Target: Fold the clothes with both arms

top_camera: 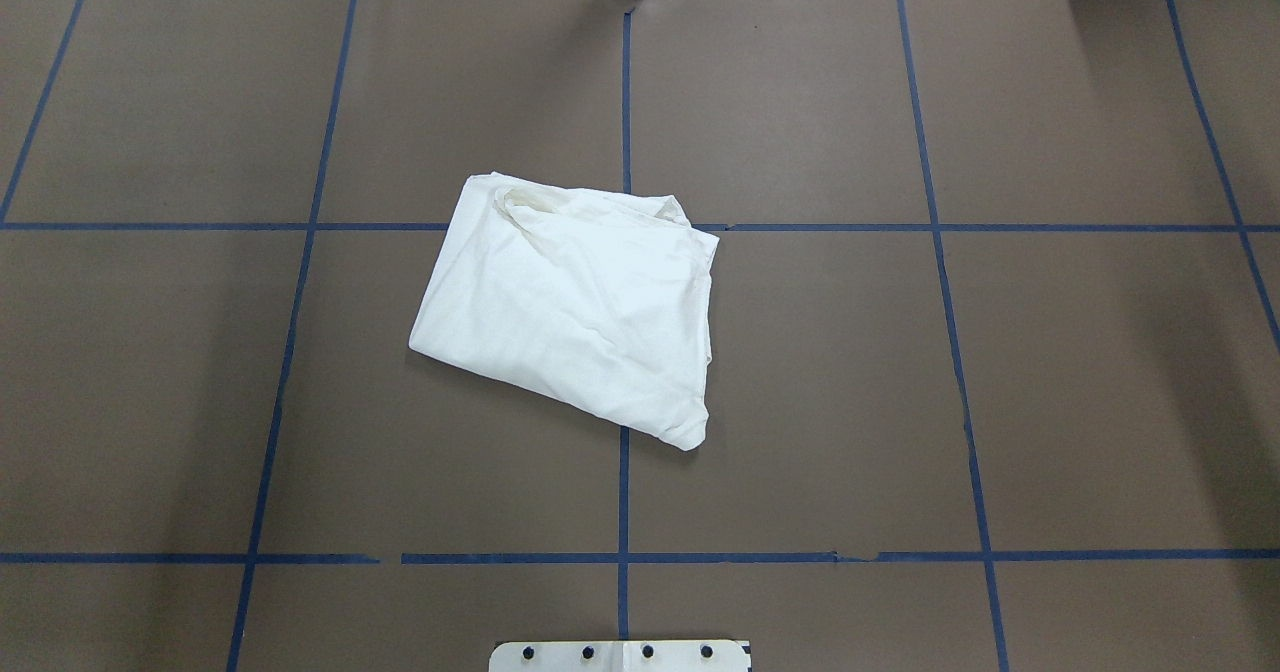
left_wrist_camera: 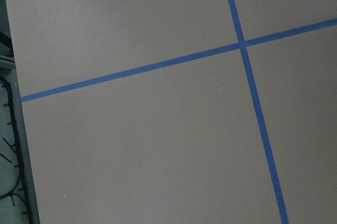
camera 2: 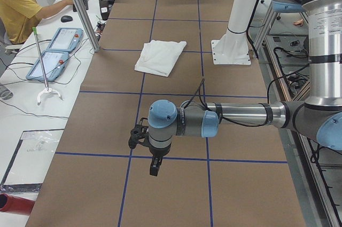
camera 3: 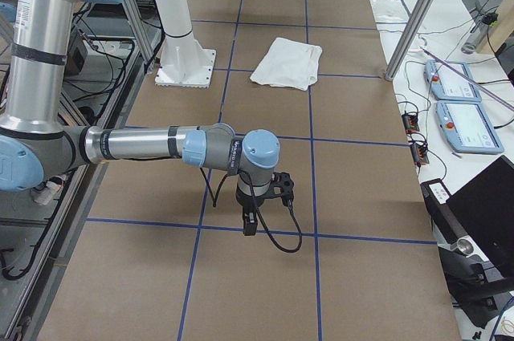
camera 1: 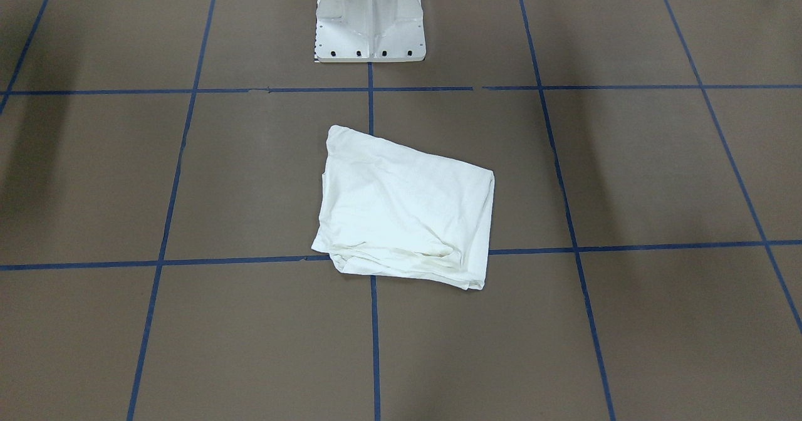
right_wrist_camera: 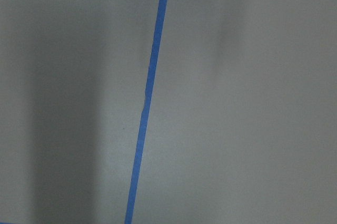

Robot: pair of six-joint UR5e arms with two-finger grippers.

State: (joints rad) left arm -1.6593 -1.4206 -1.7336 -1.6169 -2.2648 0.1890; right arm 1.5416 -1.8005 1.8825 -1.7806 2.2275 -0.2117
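Observation:
The white T-shirt (camera 1: 404, 211) lies folded into a rough rectangle at the middle of the brown table, plain side up, with no printed text showing; it also shows in the overhead view (top_camera: 570, 302) and both side views (camera 2: 159, 57) (camera 3: 287, 62). Neither arm touches it. My left gripper (camera 2: 154, 169) hangs far from it over the table's left end and shows only in the exterior left view, so I cannot tell its state. My right gripper (camera 3: 250, 225) hangs over the right end, likewise. Both wrist views show bare table and blue tape.
The white pedestal base (camera 1: 369, 20) stands on the robot's side of the shirt. Blue tape lines (top_camera: 623, 492) grid the table. A seated person (camera 2: 16, 2) and teach pendants (camera 2: 53, 59) (camera 3: 458, 116) are on a side bench past the table's far edge.

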